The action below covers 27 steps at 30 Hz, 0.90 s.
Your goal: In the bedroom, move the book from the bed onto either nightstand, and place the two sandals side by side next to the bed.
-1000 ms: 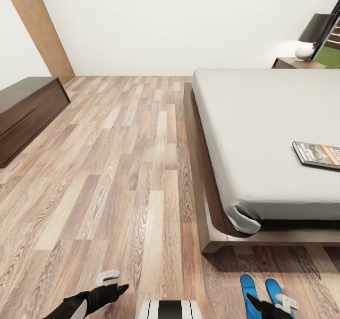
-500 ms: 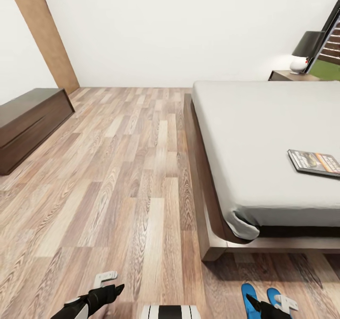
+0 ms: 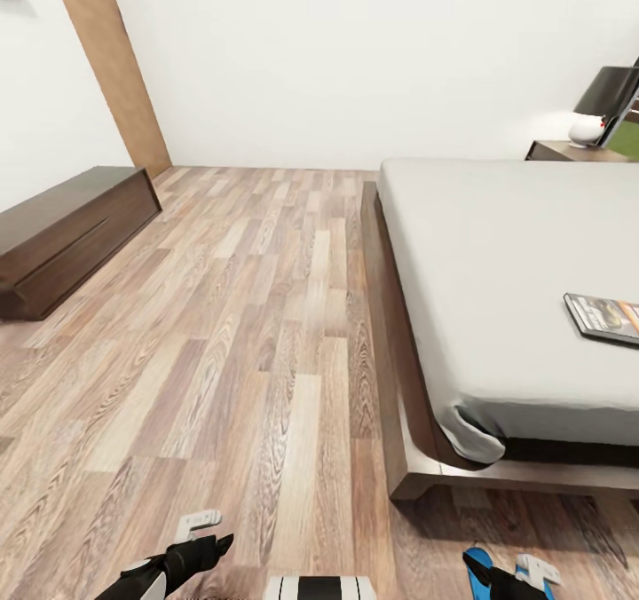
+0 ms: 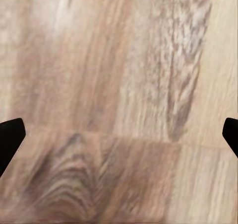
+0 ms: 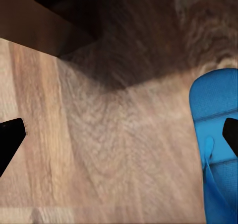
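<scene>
The bed (image 3: 497,263) with its pale mattress and dark frame takes up the right side of the head view. On it, near the right edge, lies the dark book (image 3: 605,318) with an orange band. A nightstand (image 3: 572,150) stands beyond the bed's far corner. On the floor off the bed's near corner lies a blue sandal (image 3: 477,562), partly covered by my right gripper (image 3: 510,573), which is open above it. In the right wrist view the sandal (image 5: 218,149) sits beside the gripper (image 5: 119,134), not between the fingers. My left gripper (image 3: 211,533) is open over bare floor (image 4: 119,105).
A long low dark dresser (image 3: 71,232) stands against the left wall beside a wooden post (image 3: 111,67). A black-shaded lamp (image 3: 608,94) sits on the nightstand. Wood-plank floor (image 3: 257,316) stretches between dresser and bed. The bed frame's corner (image 5: 29,20) lies close to my right gripper.
The whole picture has shifted: the camera turned, so the bed and book sit further right and the sandals lower in view. Both grippers hold the same pose.
</scene>
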{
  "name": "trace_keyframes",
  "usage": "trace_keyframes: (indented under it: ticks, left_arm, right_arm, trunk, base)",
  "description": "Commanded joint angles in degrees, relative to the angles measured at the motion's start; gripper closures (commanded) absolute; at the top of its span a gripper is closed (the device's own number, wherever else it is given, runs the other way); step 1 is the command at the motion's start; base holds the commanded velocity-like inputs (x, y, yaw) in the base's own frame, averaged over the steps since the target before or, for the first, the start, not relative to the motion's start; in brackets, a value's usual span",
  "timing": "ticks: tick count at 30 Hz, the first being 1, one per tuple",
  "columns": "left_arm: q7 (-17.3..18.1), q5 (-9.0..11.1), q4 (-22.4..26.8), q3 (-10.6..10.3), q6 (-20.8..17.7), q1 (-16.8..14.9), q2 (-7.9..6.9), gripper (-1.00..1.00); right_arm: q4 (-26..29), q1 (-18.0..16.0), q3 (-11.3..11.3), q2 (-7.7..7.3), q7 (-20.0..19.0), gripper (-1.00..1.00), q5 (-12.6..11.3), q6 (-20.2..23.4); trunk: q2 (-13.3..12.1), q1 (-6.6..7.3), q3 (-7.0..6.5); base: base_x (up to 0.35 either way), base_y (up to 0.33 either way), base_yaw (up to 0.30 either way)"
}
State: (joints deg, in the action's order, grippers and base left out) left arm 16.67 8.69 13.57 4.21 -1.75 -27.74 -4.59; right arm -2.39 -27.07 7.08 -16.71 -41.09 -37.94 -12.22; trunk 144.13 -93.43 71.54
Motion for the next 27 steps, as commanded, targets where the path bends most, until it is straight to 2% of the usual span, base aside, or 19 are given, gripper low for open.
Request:
trace_keyframes:
  ticks: [1,27]
  left_arm:
    - [0.4,0.2,0.0,0.4,-0.2,0.0,0.02,-1.0]
    - [0.4,0.2,0.0,0.4,-0.2,0.0,0.02,-1.0]
  right_arm:
    - [-0.2,-0.1,0.5,0.01,-0.3,-1.0,-0.4,-0.4]
    - [-0.2,-0.1,0.5,0.01,-0.3,-1.0,-0.4,-0.4]
  trunk:
    - [0.0,0.01,0.09]
    - [0.0,0.01,1.4]
  base:
    - [0.0,0.0,0.229]
    - [0.0,0.0,0.233]
